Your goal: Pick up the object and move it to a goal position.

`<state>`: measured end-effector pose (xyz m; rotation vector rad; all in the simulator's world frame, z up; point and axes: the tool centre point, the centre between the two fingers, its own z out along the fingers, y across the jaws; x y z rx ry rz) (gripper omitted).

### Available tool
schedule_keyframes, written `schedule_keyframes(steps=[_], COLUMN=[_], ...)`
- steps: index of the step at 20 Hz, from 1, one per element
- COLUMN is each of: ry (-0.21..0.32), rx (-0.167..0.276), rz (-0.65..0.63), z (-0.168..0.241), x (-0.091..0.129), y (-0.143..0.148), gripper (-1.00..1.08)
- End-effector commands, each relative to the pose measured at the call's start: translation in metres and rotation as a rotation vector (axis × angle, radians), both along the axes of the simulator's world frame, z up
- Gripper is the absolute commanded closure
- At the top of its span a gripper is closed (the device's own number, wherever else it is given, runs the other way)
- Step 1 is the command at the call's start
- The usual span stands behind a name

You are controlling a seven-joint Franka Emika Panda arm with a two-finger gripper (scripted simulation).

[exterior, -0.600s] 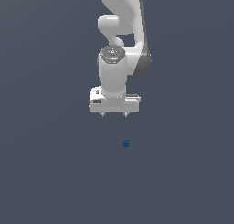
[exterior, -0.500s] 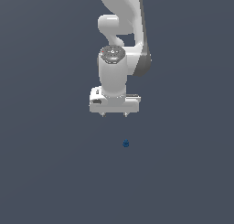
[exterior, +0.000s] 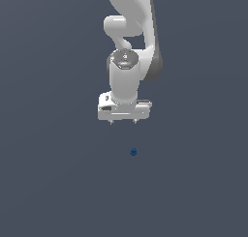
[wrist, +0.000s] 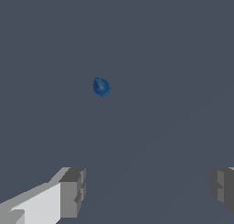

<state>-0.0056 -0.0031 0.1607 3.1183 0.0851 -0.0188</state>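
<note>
Task had barely started. The hand (exterior: 124, 121) hung up above the grey surface (exterior: 48, 183) w/ its two fingers (wrist: 71, 191) spread wide apart & nothing between them. The little dark blue lump (exterior: 133, 152) sat alone on the surface, near the hand but not touching, a bit toward the exterior view's right. Left to do, I think: go down, grab it, lift, carry it to the goal. No goal mark showed

Arm (exterior: 127, 81) glossy white plastic-looking; lump (wrist: 101, 87) smooth, dk blue.
</note>
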Motion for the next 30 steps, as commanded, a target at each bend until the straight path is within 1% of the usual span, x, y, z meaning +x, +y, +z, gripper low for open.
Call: schedule_keyframes(steps=[1,7,14,20,30], ry=[0.001,0.000,-0.002,-0.005,-0.012], rx=[-0.001,0.000,0.003,0.007,0.014], rz=[0.001,-0.015,-0.093,-0.209,-0.466], z=[0.000,-0.001,-0.007,-0.017,-0.040], x=[0.000,0.002,0.011,0.024,0.050], y=[0.000,0.001,0.005,0.012,0.028], gripper=[-0.92,-0.92,-0.92,-0.92,-0.92])
